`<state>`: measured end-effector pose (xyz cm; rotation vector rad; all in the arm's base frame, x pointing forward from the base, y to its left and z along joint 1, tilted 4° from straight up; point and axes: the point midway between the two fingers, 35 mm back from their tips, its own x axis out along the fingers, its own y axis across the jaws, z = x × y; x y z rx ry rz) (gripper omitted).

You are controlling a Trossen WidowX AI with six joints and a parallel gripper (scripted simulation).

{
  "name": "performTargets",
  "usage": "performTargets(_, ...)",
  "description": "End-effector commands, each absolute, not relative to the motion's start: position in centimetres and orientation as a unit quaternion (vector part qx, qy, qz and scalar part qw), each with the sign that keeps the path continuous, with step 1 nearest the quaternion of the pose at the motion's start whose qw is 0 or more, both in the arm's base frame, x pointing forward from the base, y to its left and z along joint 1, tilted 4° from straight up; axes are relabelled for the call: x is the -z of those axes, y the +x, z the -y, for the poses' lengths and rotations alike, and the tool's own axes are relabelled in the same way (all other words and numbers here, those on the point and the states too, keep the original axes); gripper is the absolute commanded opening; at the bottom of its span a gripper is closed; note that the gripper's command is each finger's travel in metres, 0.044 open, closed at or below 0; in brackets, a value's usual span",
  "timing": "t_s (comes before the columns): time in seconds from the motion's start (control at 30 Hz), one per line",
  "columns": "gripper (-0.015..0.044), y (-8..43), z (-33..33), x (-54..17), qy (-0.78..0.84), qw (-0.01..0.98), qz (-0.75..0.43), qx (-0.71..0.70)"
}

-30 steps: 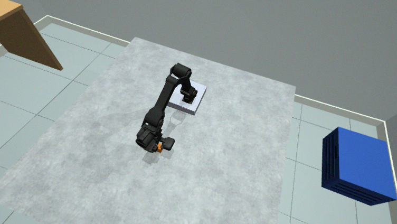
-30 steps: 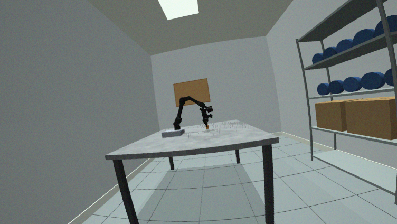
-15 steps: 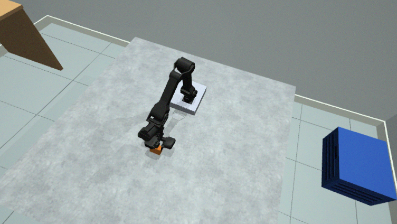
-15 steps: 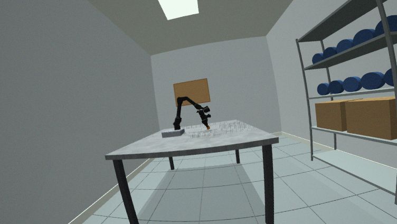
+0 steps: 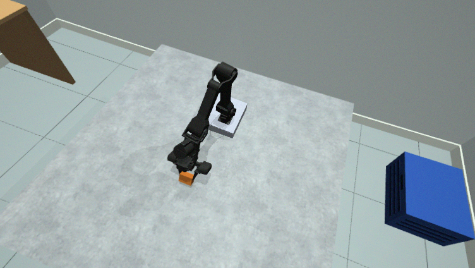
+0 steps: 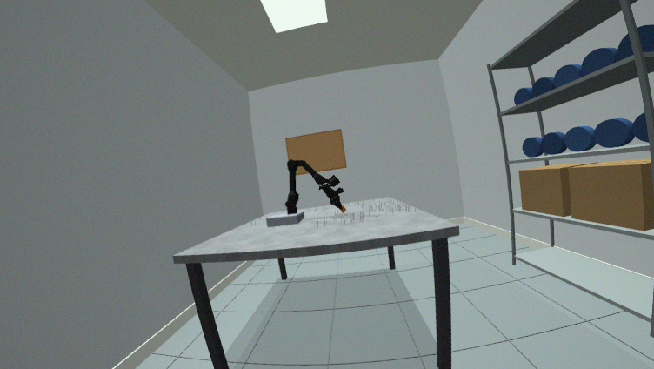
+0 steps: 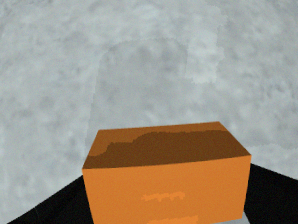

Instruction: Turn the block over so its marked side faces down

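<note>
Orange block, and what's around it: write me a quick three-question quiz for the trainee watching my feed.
1. True or false: the orange block is gripped by the claw.

2. Multiple choice: what does the top view show on the floor beside the table?
A) a red barrel
B) a blue cabinet-like box
C) a green chair

3. Fill in the blank: in the exterior view, the things on the shelf rack's upper levels are coloured ____.

Key: 1. True; 2. B; 3. blue
</note>
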<state>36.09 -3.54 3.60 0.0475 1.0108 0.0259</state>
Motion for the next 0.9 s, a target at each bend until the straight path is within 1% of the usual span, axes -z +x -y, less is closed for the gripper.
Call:
performTargets(0.0, 0.0, 35.9, 3.4, -3.6, 0.026, 0.883, -0.468, -0.013)
performTargets(0.5, 0.0, 37.5, 3.6, -0.9, 0.027, 0.92, -0.391, -0.008)
performTargets(0.87, 0.0, 37.7, 3.6, 0.4, 0.028, 0.947, -0.321, -0.006)
